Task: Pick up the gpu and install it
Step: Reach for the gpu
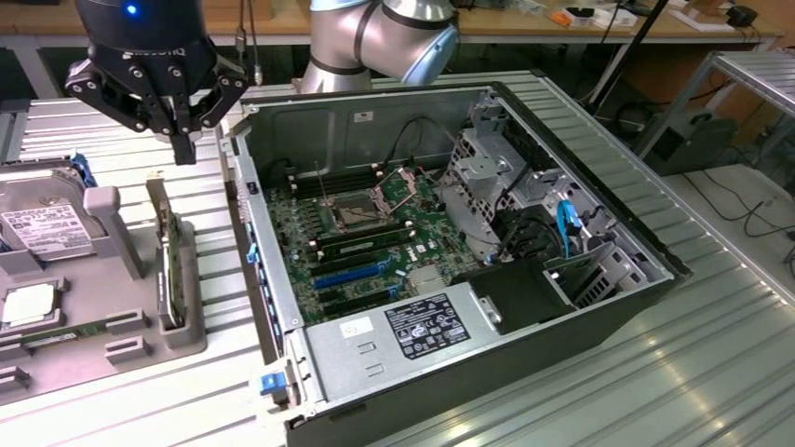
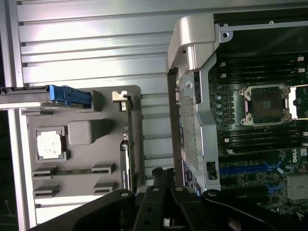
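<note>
The gpu [image 1: 168, 265] stands on its edge in a slot of the grey holder [image 1: 186, 331], at the exterior view's left of the open computer case [image 1: 372, 349]. In the wrist view the gpu [image 2: 126, 144] is a thin dark strip with its silver bracket [image 2: 119, 95] at one end. My gripper [image 1: 184, 149] hangs above the far end of the holder, over the card's line and clear of it. Its black fingers [image 2: 161, 175] are pressed together and hold nothing.
The case lies open with the motherboard [image 1: 360, 233] and its blue expansion slot [image 1: 354, 273] exposed. The holder also carries a hard drive [image 1: 44, 233], a processor [image 1: 28, 305] and a memory stick [image 1: 62, 331]. Ribbed metal table [image 1: 695, 354] surrounds everything.
</note>
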Motion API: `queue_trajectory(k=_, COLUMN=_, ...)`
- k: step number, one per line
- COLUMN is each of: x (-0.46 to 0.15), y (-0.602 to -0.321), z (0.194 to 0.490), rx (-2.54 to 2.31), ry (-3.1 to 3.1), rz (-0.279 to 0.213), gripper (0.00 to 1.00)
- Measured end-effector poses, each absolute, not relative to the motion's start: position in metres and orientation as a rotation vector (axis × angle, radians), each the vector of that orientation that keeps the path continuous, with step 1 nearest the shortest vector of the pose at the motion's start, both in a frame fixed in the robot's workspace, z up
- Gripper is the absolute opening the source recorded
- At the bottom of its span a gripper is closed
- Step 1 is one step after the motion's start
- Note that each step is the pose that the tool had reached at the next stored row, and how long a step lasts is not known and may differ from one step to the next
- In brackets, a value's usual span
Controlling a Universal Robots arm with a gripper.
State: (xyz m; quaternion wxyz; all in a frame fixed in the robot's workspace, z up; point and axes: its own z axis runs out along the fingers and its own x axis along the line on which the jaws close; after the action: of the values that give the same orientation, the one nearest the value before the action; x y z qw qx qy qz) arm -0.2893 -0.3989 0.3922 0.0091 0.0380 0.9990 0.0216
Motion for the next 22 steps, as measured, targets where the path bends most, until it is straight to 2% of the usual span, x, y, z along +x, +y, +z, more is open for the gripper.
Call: queue_trajectory(k=22, x=-0.317, y=-0.399, z=0.392, rx=0.119, ry=3.123, rz=0.067, gripper=0.11)
